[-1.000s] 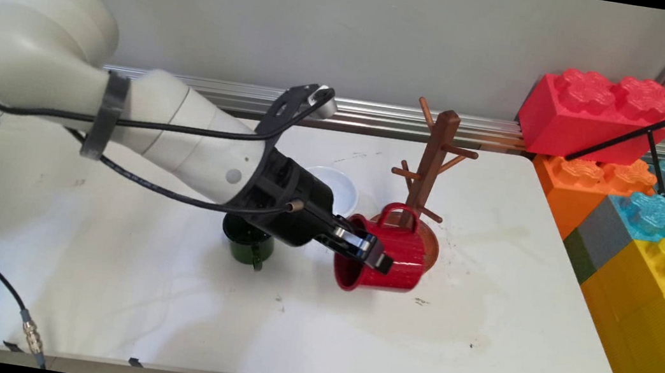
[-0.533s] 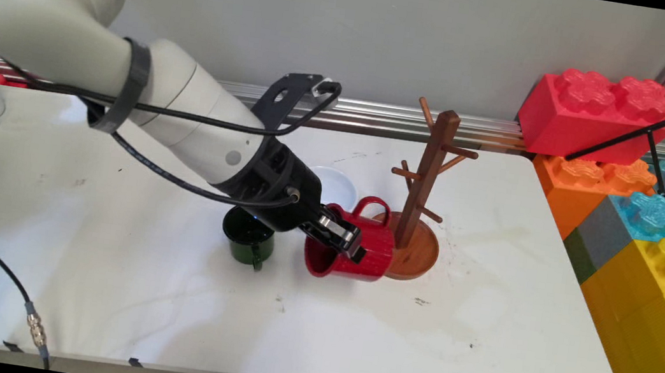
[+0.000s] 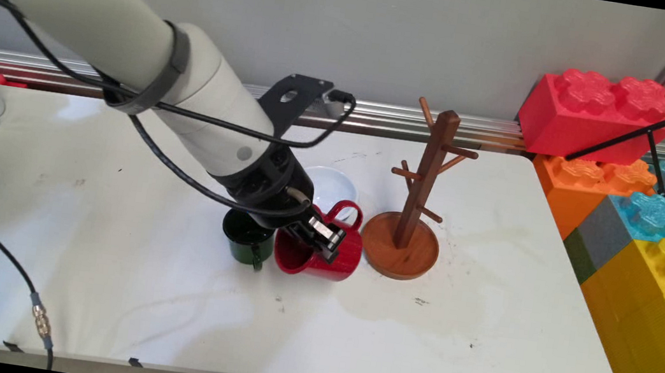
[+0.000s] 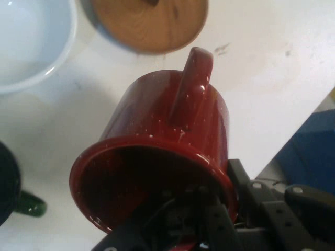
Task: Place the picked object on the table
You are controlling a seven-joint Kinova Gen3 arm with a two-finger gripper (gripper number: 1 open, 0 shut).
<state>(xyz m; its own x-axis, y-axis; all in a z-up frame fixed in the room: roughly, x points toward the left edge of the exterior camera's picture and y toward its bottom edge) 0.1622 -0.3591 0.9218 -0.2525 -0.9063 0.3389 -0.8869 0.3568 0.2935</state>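
Since a second ago your black two-finger gripper (image 3: 320, 241) has carried the glossy red enamel mug (image 3: 327, 251) leftward, off the round-based brown wooden mug tree (image 3: 408, 222). Main view: you see the mug tilted, mouth toward the arm, between the dark green mug (image 3: 244, 244) and the tree, pale blue bowl (image 3: 332, 186) behind; open white table (image 3: 480, 334) lies right and near. Hand view: fingers closed on the mug's rim (image 4: 157, 151), one inside; handle (image 4: 193, 83) points away

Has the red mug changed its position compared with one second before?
Yes. The red mug, held at its rim by the claw, has moved left, away from the wooden mug tree, and now sits close beside the green mug.
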